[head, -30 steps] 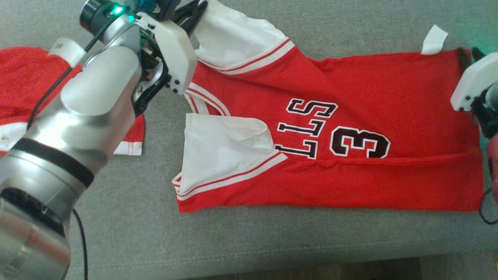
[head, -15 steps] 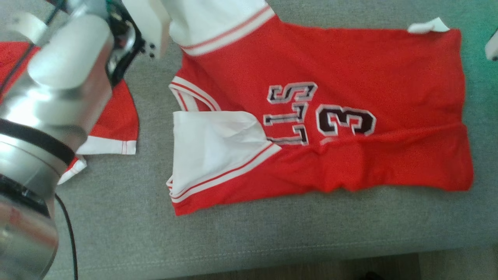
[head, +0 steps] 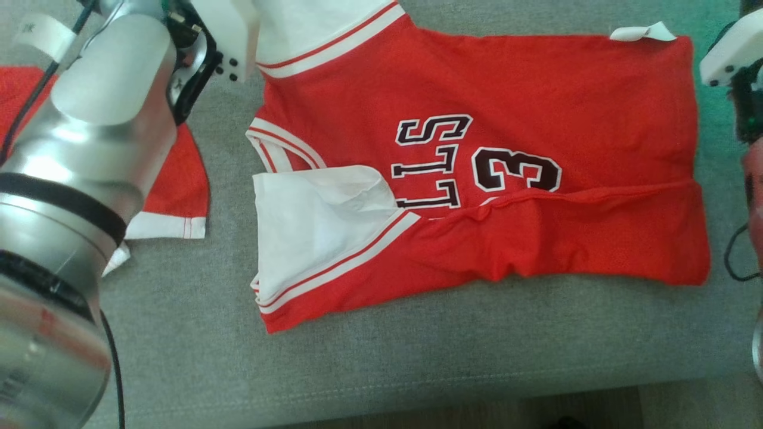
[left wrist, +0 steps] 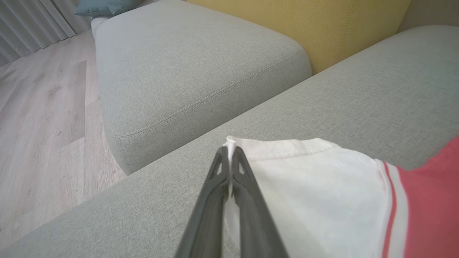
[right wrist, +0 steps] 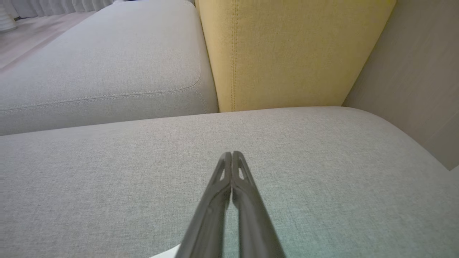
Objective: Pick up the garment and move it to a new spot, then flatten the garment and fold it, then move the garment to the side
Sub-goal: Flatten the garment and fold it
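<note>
Folding stage, read left to right. A second red garment [head: 182, 179] lies at far left, apart from the work. The left gripper [left wrist: 229, 153] is pinched tight on the edge of the white sleeve [left wrist: 304, 179]. The jersey [head: 536, 89] lies mid-cushion on the grey sofa [head: 417, 363], its near margin doubled over along a long ridge [head: 596, 193]. The right gripper [right wrist: 232, 156], beside the hem, is closed with nothing visible between its tips. Next, probably: let go of the sleeve, then draw both grippers back.
</note>
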You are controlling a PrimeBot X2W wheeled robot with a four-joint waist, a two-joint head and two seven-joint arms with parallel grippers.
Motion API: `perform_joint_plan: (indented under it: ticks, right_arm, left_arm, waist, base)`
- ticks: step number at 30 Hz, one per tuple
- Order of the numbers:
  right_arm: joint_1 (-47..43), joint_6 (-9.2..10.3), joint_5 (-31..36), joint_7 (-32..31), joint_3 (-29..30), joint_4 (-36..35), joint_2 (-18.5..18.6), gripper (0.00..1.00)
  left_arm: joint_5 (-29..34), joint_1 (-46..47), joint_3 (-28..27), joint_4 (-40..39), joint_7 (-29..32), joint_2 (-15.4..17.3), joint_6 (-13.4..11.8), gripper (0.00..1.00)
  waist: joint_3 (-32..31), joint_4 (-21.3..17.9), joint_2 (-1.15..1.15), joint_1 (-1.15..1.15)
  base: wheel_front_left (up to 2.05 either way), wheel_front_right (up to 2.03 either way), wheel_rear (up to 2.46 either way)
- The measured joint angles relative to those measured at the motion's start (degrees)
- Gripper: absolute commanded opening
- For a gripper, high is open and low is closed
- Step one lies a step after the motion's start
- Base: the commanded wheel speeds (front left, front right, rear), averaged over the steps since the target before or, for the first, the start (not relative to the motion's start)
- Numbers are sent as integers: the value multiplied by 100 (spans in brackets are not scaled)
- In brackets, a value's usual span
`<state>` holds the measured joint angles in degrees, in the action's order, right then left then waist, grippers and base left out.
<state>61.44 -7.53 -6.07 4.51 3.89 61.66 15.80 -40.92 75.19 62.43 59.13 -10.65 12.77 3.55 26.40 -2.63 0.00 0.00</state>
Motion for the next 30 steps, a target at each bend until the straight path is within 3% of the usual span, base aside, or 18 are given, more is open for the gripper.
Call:
perform_joint_plan:
  ticks: [3, 4, 6, 8, 10, 20, 24, 30]
  right_arm:
    - [-43, 0, -97, 110, -91, 22, -42, 0]
    - [-80, 0, -147, 113, -144, 22, -60, 27]
    - [-201, 0, -237, 163, -281, 20, -89, 100]
    - [-345, 0, -314, 186, -390, 15, -108, 100]
    - [-469, 0, -439, 282, -432, -10, -121, 100]
    - [-1033, 0, -878, 697, -620, -516, -130, 100]
    - [-1560, 0, -808, 866, -680, -924, -119, 100]
    - [-2689, 0, -788, 929, -358, -1680, -213, 100]
  left_arm:
    - [0, -71, 24, 85, -13, -36, 37, 0]
    - [0, -114, 38, 120, -31, -52, 51, 0]
    - [0, -208, 53, 204, -58, -80, 56, 0]
    - [0, -302, 79, 265, -62, -107, 86, 0]
    - [-7, -363, 109, 355, -120, -146, 74, 100]
    - [-314, -643, -481, 197, -363, -122, -236, 100]
    - [-314, -1232, -1047, -743, -365, 166, -493, 100]
    - [-81, -3053, -2045, -2460, -365, 499, -1170, 100]
  waist:
    - [-74, -20, 0, 0]
    - [-98, -25, 0, 0]
    - [-152, -33, 0, 0]
    - [-211, -46, 0, 0]
    - [-266, -67, 0, 0]
    - [-818, -34, 0, 0]
    - [-1167, 28, 0, 0]
    - [-1753, 177, 0, 0]
  base:
    - [0, 0, 0]
    - [0, 0, 0]
    - [0, 0, 0]
    - [0, 0, 0]
    - [0, 0, 0]
    - [0, 0, 0]
    - [0, 0, 0]
    - [0, 0, 0]
